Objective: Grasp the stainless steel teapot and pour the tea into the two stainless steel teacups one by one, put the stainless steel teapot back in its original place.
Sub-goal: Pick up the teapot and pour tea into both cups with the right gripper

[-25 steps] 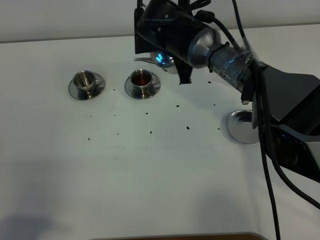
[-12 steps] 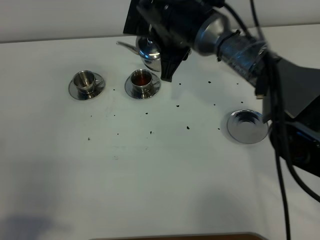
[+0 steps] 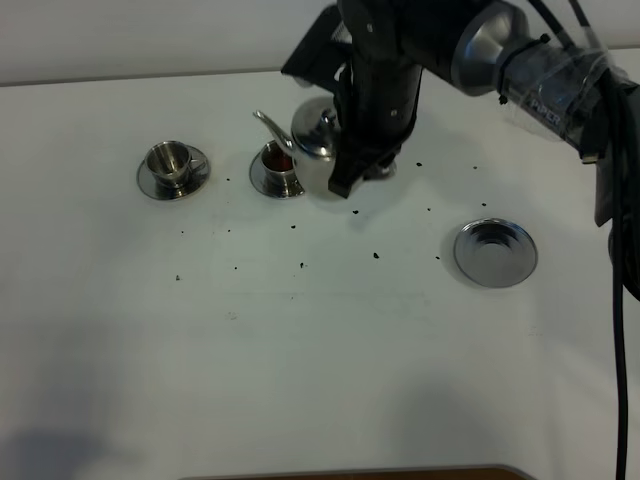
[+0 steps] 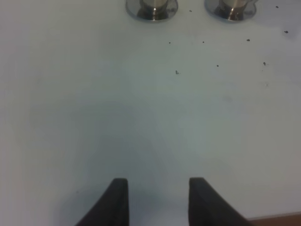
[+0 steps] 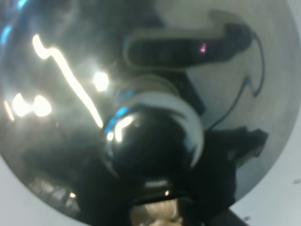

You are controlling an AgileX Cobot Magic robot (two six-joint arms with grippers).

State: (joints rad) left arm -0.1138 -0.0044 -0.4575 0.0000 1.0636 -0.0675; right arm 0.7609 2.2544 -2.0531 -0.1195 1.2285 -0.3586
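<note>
Black right arm (image 3: 378, 95), silver joint (image 3: 490, 40) (black cables (image 3: 604, 170) trailing); left hand (image 4: 158, 183) dark.

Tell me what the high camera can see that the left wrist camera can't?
Only the high camera shows the teapot, the dark arm carrying it, and the big steel disc. Only the left wrist camera shows the left gripper, open and holding nothing. Both show the white table, the black specks on it, and the two cups: the empty cup and the tea cup. The wrist camera catches just their lower parts.
</note>
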